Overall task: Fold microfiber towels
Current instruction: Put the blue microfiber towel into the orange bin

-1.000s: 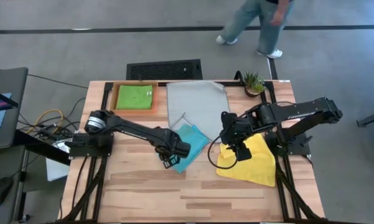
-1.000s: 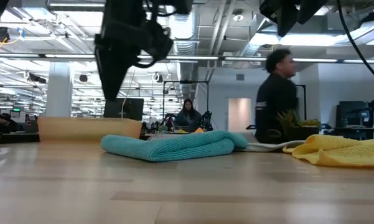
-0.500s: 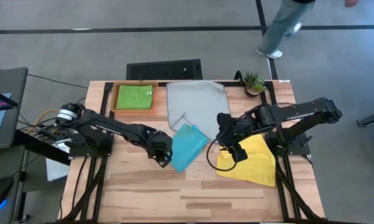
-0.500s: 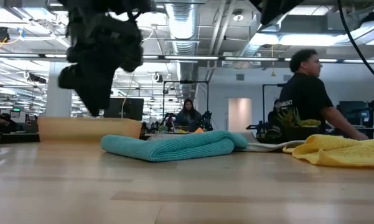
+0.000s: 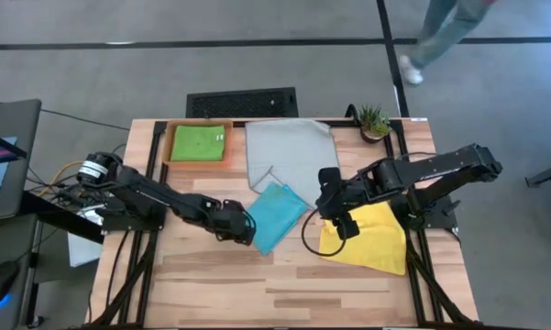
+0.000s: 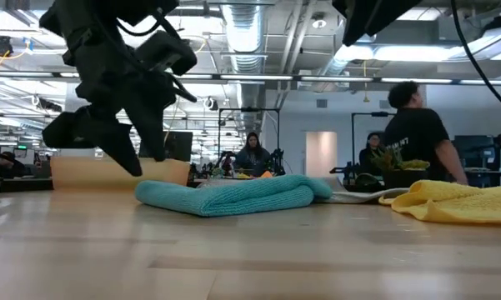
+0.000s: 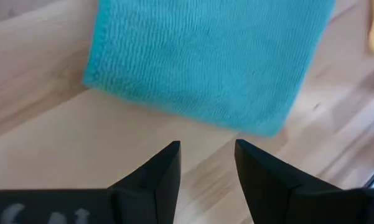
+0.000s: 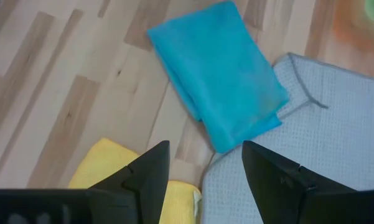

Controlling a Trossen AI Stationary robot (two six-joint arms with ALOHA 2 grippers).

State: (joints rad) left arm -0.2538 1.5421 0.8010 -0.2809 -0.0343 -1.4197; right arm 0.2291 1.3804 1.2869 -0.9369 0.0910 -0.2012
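Note:
The sky blue towel [image 5: 277, 214] lies folded at the table's middle; it also shows in the left wrist view [image 7: 205, 59] and the right wrist view [image 8: 218, 87]. Its far corner lies against the spread pale grey towel [image 5: 290, 151]. The yellow towel [image 5: 374, 238] lies crumpled at the right. The lime green towel [image 5: 199, 144] lies folded in the orange tray [image 5: 170, 147]. My left gripper [image 5: 247, 231] is open and low, just left of the blue towel, touching nothing. My right gripper [image 5: 342, 223] is open above the yellow towel's left edge.
A small potted plant [image 5: 373, 121] stands at the far right corner. Bare wood lies along the near edge [image 5: 275, 284]. A person walks on the floor beyond the table [image 5: 440, 37], and people show in the room behind [image 6: 413, 125].
My left gripper has turned and gone down close to the table. My right gripper has shifted slightly toward the left. The towels have kept still. The person beyond the table has walked to the right.

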